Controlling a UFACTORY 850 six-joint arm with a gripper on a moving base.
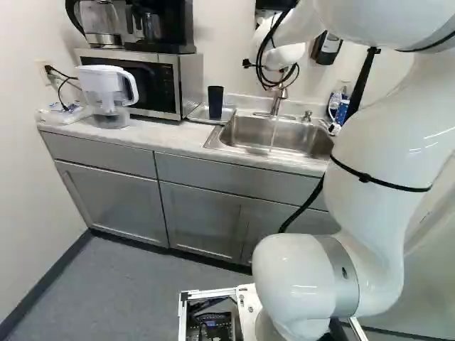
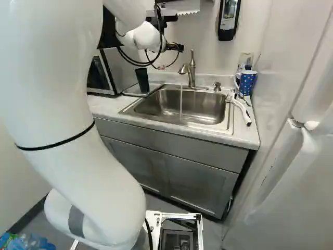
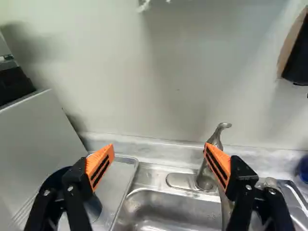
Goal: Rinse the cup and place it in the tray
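In the left base view, looks ahead and slightly down from behind and left of the arm (image 1: 384,177); in the right base view, from behind and right. In the wrist view, faces the wall (image 3: 178,91) from much nearer. Shares sink (image 2: 156,104) and faucet (image 3: 205,181) across all three.

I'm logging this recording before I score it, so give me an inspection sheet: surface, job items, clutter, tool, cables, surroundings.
Surface: pale counter with an inset steel sink.
Job items: dark cup upright on the tray, between microwave and sink; whether rinsed, cannot tell. Water runs from the faucet.
Clutter: polka-dot mug and white-handled item beside the sink; pitcher before the microwave.
Tool: tool open; between its fingers, nothing gripped seen.
Cables: black cables loop below the arm's wrist end; black cords at the wall outlet.
Surroundings: dispenser on the wall; people, nothing seen.
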